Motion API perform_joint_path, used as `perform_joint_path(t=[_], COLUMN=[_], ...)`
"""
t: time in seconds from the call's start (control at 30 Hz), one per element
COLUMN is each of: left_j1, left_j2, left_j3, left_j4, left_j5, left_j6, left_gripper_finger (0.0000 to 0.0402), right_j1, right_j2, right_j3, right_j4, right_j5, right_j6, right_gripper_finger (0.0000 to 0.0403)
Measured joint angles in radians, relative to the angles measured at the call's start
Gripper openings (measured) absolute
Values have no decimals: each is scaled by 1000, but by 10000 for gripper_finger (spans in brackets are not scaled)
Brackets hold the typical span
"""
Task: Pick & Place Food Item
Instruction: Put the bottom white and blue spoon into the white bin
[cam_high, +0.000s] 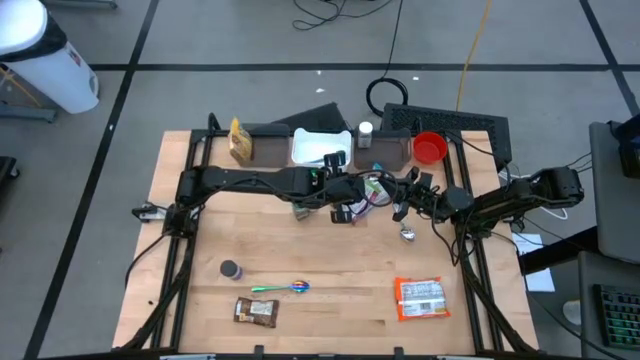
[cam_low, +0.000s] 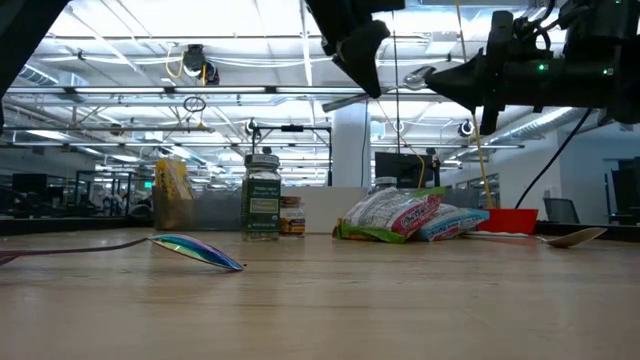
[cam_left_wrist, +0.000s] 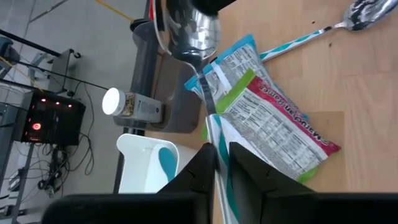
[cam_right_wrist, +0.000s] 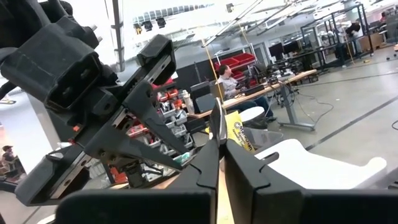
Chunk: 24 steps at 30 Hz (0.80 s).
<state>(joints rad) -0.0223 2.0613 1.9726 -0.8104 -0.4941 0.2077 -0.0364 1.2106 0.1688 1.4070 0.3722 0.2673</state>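
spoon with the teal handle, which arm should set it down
Left. The left gripper already pinches the spoon by its teal handle, above the snack bags. The right gripper is shut on the spoon's far end, so it could let go first.

My left claw (cam_left_wrist: 222, 163) pinches a spoon (cam_left_wrist: 200, 68) by its handle above two snack packets (cam_left_wrist: 267, 112), near a white-lidded jar (cam_left_wrist: 132, 106).

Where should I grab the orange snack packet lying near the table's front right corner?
Grip the orange snack packet across its shorter width at mid-body, coming straight down from above. It lies flat on the wooden table with open space all around, so no side approach would likely get under it; a top pinch on the crinkly film suits best.
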Motion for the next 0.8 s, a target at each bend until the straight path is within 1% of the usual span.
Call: perform_joint_path(t=[0.23,0.4,0.5,0.6,0.8], left_j1=[0,1,0,0,10], left_j2=[0,0,1,2,3], left_j3=[0,0,0,0,0], left_j4=[0,0,0,1,2], left_j5=[7,-7,-31,-49,-53], left_j6=[0,-7,-11,-7,7], left_gripper_finger=[43,16,16,16,15], right_j1=[0,0,0,0,2], right_j2=[0,0,0,0,0], right_j3=[0,0,0,0,1], right_j4=[2,2,2,3,11], right_j5=[-2,-2,-3,-9,-27], right_j6=[-2,-2,-2,-4,-26], right_gripper_finger=[1,1,5,17,54])
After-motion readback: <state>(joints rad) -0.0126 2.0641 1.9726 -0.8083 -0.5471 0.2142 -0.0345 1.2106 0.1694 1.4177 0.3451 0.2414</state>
